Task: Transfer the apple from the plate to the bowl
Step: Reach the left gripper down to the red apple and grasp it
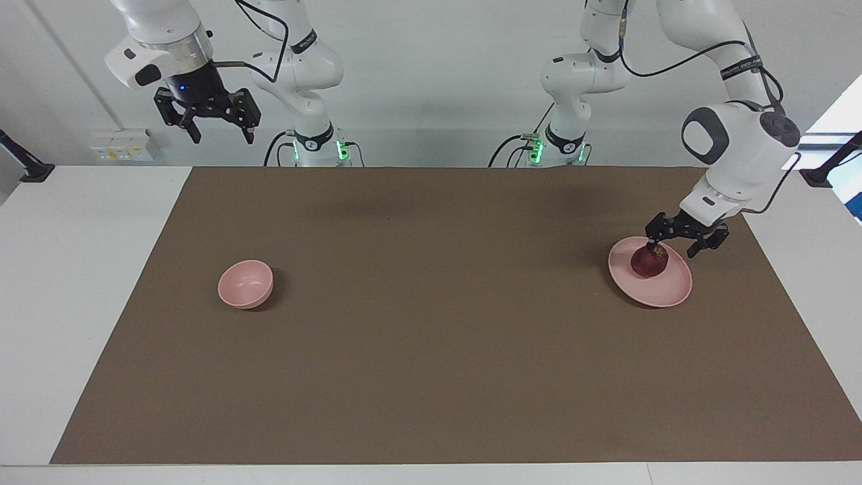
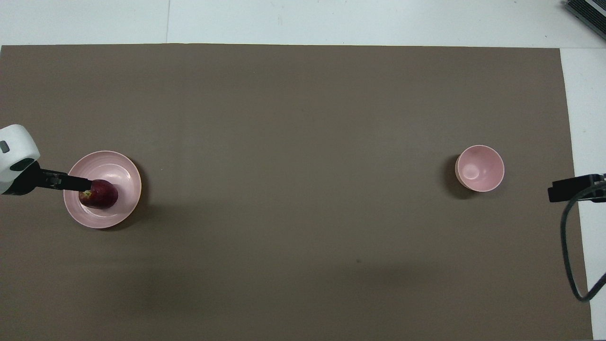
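The left gripper (image 1: 672, 248) is spread open, low over the plate (image 1: 667, 294), one finger above the apple's (image 1: 649, 261) top, the other wide of it toward the plate's rim. The apple rests on the plate just beneath. Centre the fingers on either side of the apple before closing. The bowl (image 1: 246, 283) stands well apart, toward the right arm's end. The right gripper (image 1: 215, 128) waits raised, fingers spread.

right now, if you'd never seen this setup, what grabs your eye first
First the left gripper, down at the dark red apple on the pink plate at the left arm's end of the brown mat. Then the small pink bowl, alone toward the right arm's end, with the right gripper waiting high, open.
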